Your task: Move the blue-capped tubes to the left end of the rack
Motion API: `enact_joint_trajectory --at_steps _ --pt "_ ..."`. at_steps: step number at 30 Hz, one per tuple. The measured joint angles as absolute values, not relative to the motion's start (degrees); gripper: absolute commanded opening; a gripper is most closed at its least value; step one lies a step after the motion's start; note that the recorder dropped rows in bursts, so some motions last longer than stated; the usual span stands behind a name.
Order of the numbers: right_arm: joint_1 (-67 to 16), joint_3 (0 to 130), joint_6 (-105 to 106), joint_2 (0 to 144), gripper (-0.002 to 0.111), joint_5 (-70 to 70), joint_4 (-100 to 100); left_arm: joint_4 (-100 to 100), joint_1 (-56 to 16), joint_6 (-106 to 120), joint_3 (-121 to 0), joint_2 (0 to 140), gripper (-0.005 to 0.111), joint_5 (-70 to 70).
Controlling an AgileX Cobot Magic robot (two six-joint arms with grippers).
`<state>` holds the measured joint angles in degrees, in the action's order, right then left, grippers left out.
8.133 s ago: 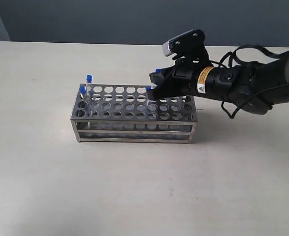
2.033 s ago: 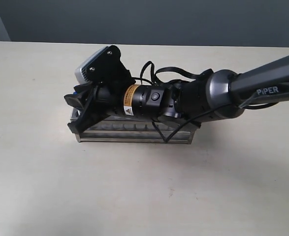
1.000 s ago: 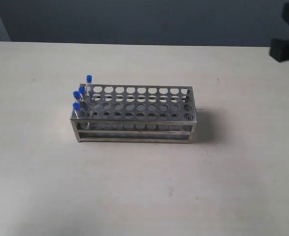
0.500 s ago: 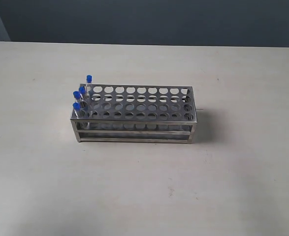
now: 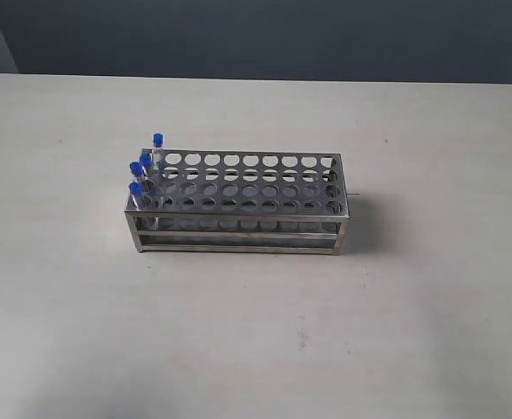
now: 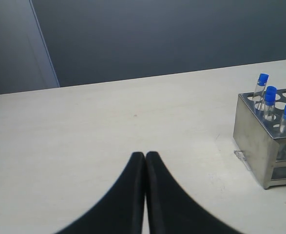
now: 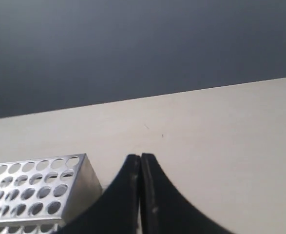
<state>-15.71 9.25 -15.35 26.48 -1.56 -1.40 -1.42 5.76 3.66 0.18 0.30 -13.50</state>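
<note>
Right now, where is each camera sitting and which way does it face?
Exterior: high, off the arms, looking down at the rack and its four tubes; no robot parts show.
Left wrist: low behind the shut left tool, facing the rack's tube end.
Right wrist: low behind the shut right tool, facing a tube-free rack corner.
Shared: all see the rack; exterior and left wrist both show the tubes.

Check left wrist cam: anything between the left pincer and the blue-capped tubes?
Nothing visible stands in the way. Only bare table lies between the shut left pincer and the four blue-capped tubes, which stand in the rack at the end facing the pincer. A small clear scrap lies flat by the rack's foot.
</note>
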Motion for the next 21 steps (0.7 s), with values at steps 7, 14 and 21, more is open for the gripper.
enact_joint_trajectory --at_steps 7,14,21 --pt "-15.71 0.28 -15.35 20.37 0.0 -3.9 20.08 -1.42 5.76 3.66 0.18 0.3 0.001 -13.5" --pt "-15.71 0.11 -15.35 10.5 0.0 0.39 6.74 -1.42 5.76 3.66 0.18 0.3 0.001 -13.5" --pt "-14.03 0.11 -15.35 7.48 0.0 0.53 -0.63 -1.42 5.76 3.66 0.18 0.3 0.001 -13.5"
